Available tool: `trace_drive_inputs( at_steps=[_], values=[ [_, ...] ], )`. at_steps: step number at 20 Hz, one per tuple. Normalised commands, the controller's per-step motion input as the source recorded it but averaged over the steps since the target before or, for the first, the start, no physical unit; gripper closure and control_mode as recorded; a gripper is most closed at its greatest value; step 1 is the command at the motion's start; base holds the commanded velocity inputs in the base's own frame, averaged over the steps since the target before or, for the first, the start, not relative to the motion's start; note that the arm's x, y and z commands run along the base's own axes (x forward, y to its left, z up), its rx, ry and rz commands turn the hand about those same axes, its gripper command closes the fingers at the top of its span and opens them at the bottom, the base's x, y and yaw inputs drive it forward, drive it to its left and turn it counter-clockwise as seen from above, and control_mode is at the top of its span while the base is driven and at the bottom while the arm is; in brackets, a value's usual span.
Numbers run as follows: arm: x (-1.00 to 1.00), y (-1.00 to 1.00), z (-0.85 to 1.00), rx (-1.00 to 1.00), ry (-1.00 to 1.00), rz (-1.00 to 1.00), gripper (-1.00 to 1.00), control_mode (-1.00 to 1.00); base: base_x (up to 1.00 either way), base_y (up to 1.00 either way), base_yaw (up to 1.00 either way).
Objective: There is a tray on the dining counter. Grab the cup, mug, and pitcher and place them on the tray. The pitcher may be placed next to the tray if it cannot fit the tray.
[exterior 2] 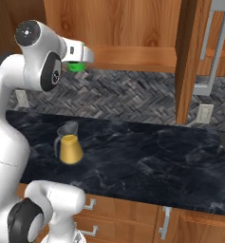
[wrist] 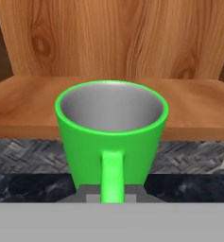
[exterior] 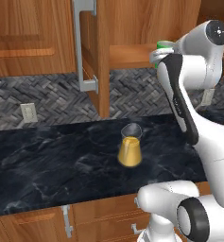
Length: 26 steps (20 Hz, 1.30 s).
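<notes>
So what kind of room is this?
Probably a kitchen: wooden cupboards on the wall, a dark stone counter with drawers underneath, and a pitcher and green mug.

Even, soft rendered light; faint shadows, perhaps slightly blurred.
</notes>
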Motion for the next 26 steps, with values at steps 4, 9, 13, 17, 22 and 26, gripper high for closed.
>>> trace_drive_inputs(
  at_steps=[4,9,13,17,22,26],
  values=[
    [-1.0,0.11,-0.2,0.0,0.0,-0.01,1.0,-1.0,0.0,0.0,0.0],
    [-0.93,0.1,-0.23,0.0,0.04,0.0,1.0,-1.0,0.0,0.0,0.0],
    [-0.41,0.09,-0.49,0.0,0.12,-0.04,1.0,-1.0,0.0,0.0,0.0],
    [-0.06,0.0,-0.56,0.0,0.15,-0.06,1.0,-1.0,0.0,0.0,0.0],
    [0.0,-0.01,-0.45,0.0,0.08,-0.02,1.0,-1.0,0.0,0.0,0.0],
    [-0.05,0.0,-0.2,0.0,0.0,0.0,1.0,1.0,-0.06,0.0,0.0]
  ],
)
